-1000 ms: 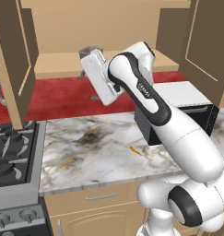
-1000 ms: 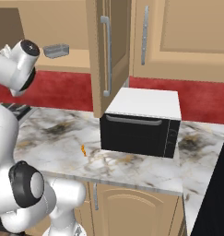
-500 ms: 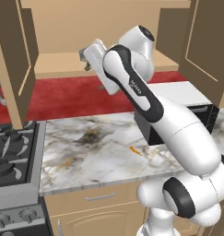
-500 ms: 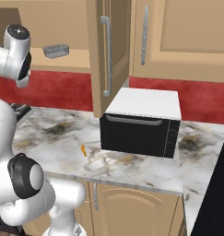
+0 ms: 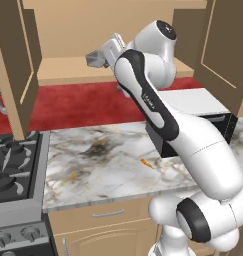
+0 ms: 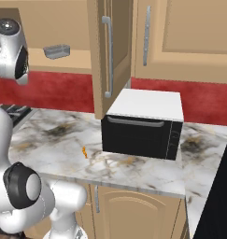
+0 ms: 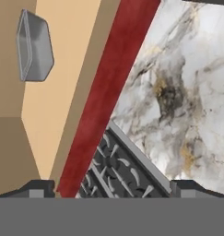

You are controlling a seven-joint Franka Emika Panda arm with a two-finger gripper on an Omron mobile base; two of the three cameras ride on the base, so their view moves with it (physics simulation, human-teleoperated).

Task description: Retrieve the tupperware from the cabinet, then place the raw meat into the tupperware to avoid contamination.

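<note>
Raised to the open cabinet [image 5: 113, 72], gripper [image 7: 111, 186] spread wide and empty; tupperware [image 7: 35, 46] at 10 o'clock on the shelf, awaiting retrieval; raw meat [image 5: 146, 163] on counter [image 5: 93, 165].

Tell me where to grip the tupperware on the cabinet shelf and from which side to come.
Pinch one thin side wall of the tupperware, probably at the open front of the cabinet. It sits upright and shallow on the shelf, rim exposed, so the open claw should come in level from the front, one finger inside.
</note>
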